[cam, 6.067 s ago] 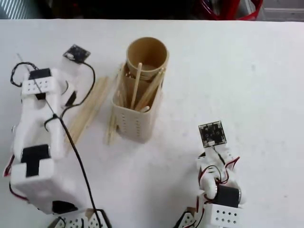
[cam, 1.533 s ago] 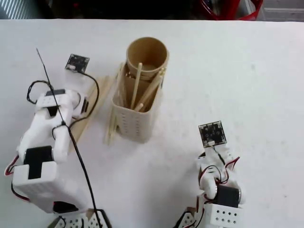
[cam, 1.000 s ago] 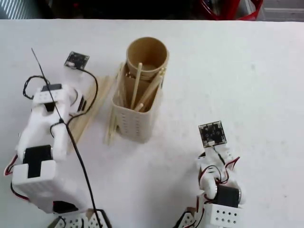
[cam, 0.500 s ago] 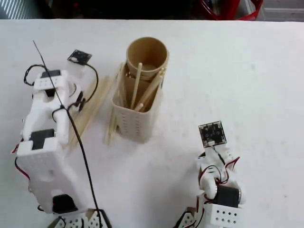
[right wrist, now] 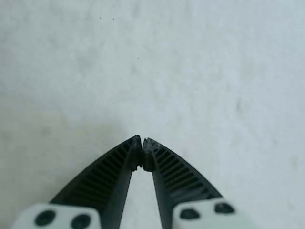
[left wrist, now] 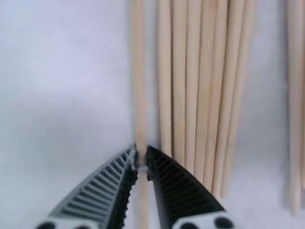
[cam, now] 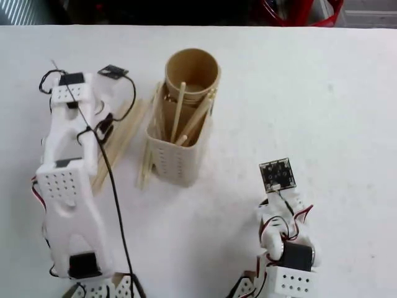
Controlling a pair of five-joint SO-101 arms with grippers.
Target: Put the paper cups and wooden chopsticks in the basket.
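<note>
White counter (cam: pixel 322 93), matte; dark room beyond its far edge. Basket (cam: pixel 177 158) stands upright and holds stacked paper cups (cam: pixel 192 71) and a few sticks. Remaining: loose bundle (cam: pixel 122 138) lying just beside the basket. Left pincer (left wrist: pixel 141 160) nips one chopstick (left wrist: pixel 138 71) at the bundle's edge; right pincer (right wrist: pixel 142 155) is closed, empty.

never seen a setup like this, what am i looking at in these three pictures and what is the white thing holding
Two small white robot arms sit at a table. The overhead picture looks down on both; the other two come from cameras on each arm's wrist. A basket holds a paper cup and some chopsticks; loose chopsticks lie beside it. The left end effector is shut on one chopstick at the row's edge. The right end effector is shut over bare table.
</note>
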